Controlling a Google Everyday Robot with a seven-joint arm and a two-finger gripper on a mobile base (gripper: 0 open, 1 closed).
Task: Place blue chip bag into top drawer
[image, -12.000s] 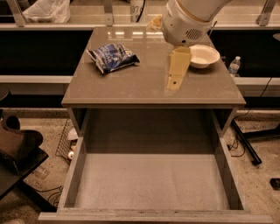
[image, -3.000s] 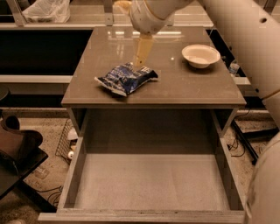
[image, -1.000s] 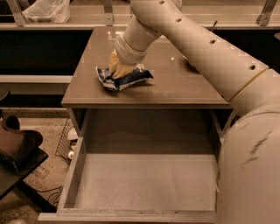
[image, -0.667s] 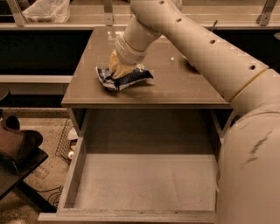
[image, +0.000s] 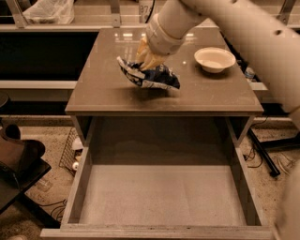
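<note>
The blue chip bag (image: pixel 150 76) is a crinkled dark-blue foil bag with white markings. It hangs a little above the brown cabinet top (image: pixel 103 89), left of centre. My gripper (image: pixel 143 61) with yellowish fingers is shut on the bag's upper left end and holds it up. The top drawer (image: pixel 84 173) is pulled fully open below the cabinet top, with a flat pale grey bottom and nothing in it. My pale arm reaches in from the upper right.
A white bowl (image: pixel 214 59) stands at the right of the cabinet top. A white plastic bag (image: pixel 49 10) lies on the counter behind. A dark chair (image: pixel 16 161) stands at the left, and cables lie on the floor at the right.
My gripper has lifted the blue chip bag off the cabinet top and carried it to the right. One second ago the bag lay on the top with the gripper on it.
</note>
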